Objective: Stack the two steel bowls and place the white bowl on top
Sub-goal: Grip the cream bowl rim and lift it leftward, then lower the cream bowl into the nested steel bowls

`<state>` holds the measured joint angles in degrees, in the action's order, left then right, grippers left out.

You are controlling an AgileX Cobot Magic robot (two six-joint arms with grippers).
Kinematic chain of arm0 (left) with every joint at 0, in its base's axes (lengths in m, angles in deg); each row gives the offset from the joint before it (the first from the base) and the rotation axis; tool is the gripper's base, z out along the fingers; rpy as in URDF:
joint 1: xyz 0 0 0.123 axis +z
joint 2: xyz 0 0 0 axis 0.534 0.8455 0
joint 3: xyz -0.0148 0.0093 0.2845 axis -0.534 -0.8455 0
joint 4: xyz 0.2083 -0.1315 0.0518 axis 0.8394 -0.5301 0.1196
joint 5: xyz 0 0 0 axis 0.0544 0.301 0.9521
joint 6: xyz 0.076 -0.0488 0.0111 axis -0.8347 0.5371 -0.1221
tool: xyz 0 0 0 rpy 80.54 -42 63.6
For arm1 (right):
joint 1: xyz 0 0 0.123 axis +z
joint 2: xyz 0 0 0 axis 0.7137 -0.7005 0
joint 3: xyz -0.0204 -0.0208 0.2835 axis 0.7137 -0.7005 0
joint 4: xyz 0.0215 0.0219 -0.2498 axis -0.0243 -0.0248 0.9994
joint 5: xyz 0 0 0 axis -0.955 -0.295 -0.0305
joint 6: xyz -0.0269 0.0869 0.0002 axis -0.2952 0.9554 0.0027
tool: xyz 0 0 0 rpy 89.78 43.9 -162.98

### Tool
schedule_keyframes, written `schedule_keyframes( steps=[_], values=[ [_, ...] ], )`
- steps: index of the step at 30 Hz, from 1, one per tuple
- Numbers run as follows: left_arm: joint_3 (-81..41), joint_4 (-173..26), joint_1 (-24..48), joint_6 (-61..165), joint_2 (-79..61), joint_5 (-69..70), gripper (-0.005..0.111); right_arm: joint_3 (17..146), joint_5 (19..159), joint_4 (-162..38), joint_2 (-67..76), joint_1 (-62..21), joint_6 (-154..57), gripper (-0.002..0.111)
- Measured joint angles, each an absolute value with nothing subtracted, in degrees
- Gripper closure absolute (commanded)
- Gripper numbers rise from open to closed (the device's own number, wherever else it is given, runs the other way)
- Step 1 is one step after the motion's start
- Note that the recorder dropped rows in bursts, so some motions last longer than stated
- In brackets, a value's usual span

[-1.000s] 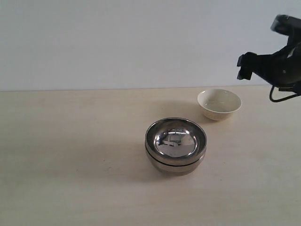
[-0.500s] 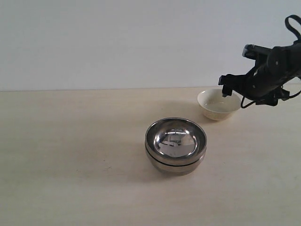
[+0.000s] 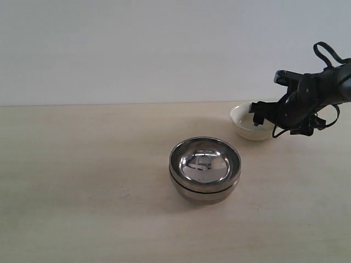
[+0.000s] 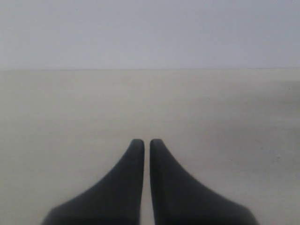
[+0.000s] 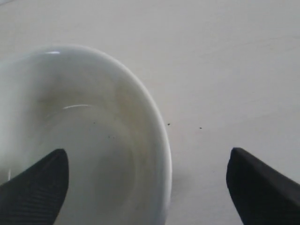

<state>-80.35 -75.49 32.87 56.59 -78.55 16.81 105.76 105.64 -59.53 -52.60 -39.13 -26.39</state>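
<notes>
Two steel bowls (image 3: 204, 167) sit nested in one stack near the middle of the pale, faintly grained table (image 3: 82, 192). Their round mirror skins throw back distorted reflections, and a thin dark seam shows where one rim rests in the other. The white bowl (image 3: 245, 121) stands upright on the table behind and to the right of that stack, well apart from it. It is glossy, cream and smoothly curved, and it is not yet on top.

My right gripper (image 3: 264, 117) hangs at that bowl with its black jaws spread wide. In the right wrist view the gripper (image 5: 146, 159) straddles the thick rounded rim of the white bowl (image 5: 93, 140), one ridged fingertip (image 5: 44, 180) over the hollow and the other out over the table. I cannot tell whether either touches the glaze.

My left gripper (image 4: 146, 143) has its two tapered matte fingers pressed together on nothing, above bare tabletop (image 4: 211, 103).
</notes>
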Motion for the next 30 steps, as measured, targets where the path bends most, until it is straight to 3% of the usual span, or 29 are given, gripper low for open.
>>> schedule_keyframes(
  steps=[3, 6, 9, 14, 30],
  values=[
    [-80.35, -75.49, 32.87, 56.59, -78.55, 16.81, 0.103, 106.18, 104.56, -59.53, -53.43, -39.13, -26.39, 0.029],
    [-80.35, -75.49, 32.87, 56.59, -78.55, 16.81, 0.103, 106.26, 103.15, -59.53, -54.70, -39.13, -26.39, 0.038],
    [-80.35, -75.49, 32.87, 56.59, -78.55, 16.81, 0.103, 106.26, 101.99, -59.49, -55.25, -39.13, -26.65, 0.059],
    [-80.35, -75.49, 32.87, 56.59, -78.55, 16.81, 0.103, 106.26, 100.79, -59.60, -55.47, -39.03, -26.65, 0.108],
    [-80.35, -75.49, 32.87, 56.59, -78.55, 16.81, 0.103, 106.56, 106.45, -60.27, -48.17, -38.81, -27.42, 0.108]
  ],
)
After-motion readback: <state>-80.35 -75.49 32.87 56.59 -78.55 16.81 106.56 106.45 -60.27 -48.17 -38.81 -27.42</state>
